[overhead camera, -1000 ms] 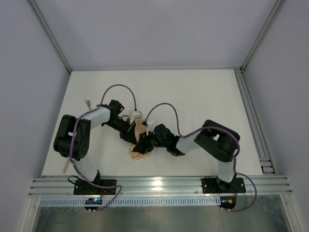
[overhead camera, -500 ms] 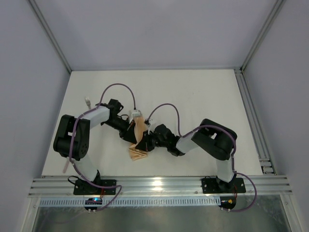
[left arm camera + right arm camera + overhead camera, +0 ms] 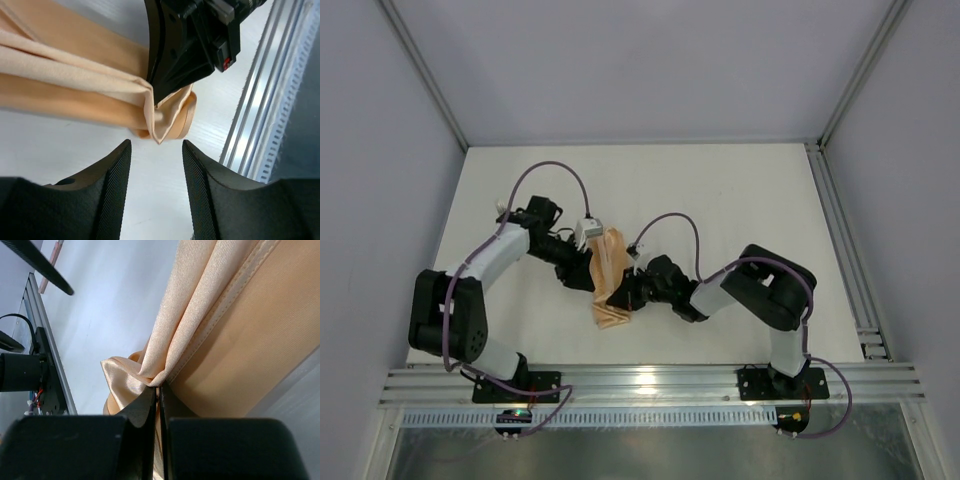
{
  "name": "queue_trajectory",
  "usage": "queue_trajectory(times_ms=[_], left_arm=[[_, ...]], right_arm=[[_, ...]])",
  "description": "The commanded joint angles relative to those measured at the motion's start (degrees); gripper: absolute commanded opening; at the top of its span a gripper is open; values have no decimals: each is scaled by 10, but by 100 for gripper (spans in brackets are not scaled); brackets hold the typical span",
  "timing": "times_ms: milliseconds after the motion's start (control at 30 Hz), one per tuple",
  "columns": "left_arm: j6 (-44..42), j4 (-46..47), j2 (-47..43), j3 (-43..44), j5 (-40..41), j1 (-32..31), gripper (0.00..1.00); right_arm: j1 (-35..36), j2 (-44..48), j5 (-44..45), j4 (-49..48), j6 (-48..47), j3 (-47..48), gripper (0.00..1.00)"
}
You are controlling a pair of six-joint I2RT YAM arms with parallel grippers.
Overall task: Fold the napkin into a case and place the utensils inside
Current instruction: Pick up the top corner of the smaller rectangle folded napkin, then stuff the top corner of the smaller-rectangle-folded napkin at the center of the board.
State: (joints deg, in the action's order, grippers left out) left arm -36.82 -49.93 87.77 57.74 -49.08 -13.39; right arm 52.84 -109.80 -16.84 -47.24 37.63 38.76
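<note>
The peach-orange napkin (image 3: 610, 262) lies in the middle of the table as a long folded strip, bunched at its near end. My right gripper (image 3: 625, 292) is shut on a fold of the napkin (image 3: 240, 340); its jaws (image 3: 158, 389) pinch the hem, with cloth puckered above the tips. My left gripper (image 3: 586, 280) stands open just left of the strip. Bare table shows between its fingers (image 3: 156, 150), and the napkin's corner (image 3: 165, 125) hangs a little beyond the tips. One pink utensil handle (image 3: 51, 265) shows far off in the right wrist view. From above the left arm hides it.
An aluminium rail (image 3: 650, 380) runs along the table's near edge, close behind the napkin's near end (image 3: 260, 100). Another rail (image 3: 845, 250) borders the right side. A small white piece (image 3: 502, 209) lies at the far left by the left arm's cable.
My left gripper has opened and let go of the napkin, and its arm has swung left. My right gripper has shut on the napkin's fold. The strip now lies a little wider.
</note>
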Motion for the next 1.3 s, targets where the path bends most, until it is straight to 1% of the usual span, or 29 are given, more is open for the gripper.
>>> queue_trajectory(times_ms=[0,33,133,167,200,233,267,300,333,367,400,533,767,900,933,1067,1167,1267], left_arm=[[-21,-39,-56,10,53,-4,47],[-22,-36,-66,3,70,-13,41],[-19,5,-99,-44,125,-72,29],[-16,18,-102,-55,137,-101,28],[-12,32,-102,-76,170,-113,28],[-5,65,-101,-83,187,-125,28],[-3,83,-97,-90,206,-149,28],[-2,97,-93,-100,219,-160,29],[-3,109,-82,-104,244,-172,35],[-1,131,-76,-106,251,-191,38],[0,141,-71,-109,255,-197,41],[20,193,-49,-115,261,-200,47],[22,220,-42,-119,253,-203,51],[-1,201,-40,-118,228,-203,53],[-21,180,-36,-117,225,-203,55],[-51,133,-6,-105,225,-203,55],[-55,129,-2,-104,219,-203,52],[-48,134,1,-97,211,-203,37]], right_arm=[[-5,23,2,8,-12,-2,3],[-6,20,-1,10,-12,0,3],[-12,15,-16,10,-9,5,3],[-14,13,-24,8,-7,6,3],[-16,13,-28,9,-6,7,3],[-18,11,-28,9,-5,7,3],[-19,9,-28,10,-5,6,3],[-20,9,-28,11,-5,7,3],[-20,7,-29,11,-4,7,3],[-20,6,-31,11,-4,8,3],[-20,6,-33,11,-4,9,3],[-20,7,-35,15,-4,8,3],[-20,10,-38,27,-15,5,3],[-20,10,-39,27,-19,6,3],[-20,9,-40,26,-19,6,3],[-20,8,-46,27,-19,10,3],[-20,6,-51,30,-23,15,3],[-20,7,-62,46,-34,23,3]])
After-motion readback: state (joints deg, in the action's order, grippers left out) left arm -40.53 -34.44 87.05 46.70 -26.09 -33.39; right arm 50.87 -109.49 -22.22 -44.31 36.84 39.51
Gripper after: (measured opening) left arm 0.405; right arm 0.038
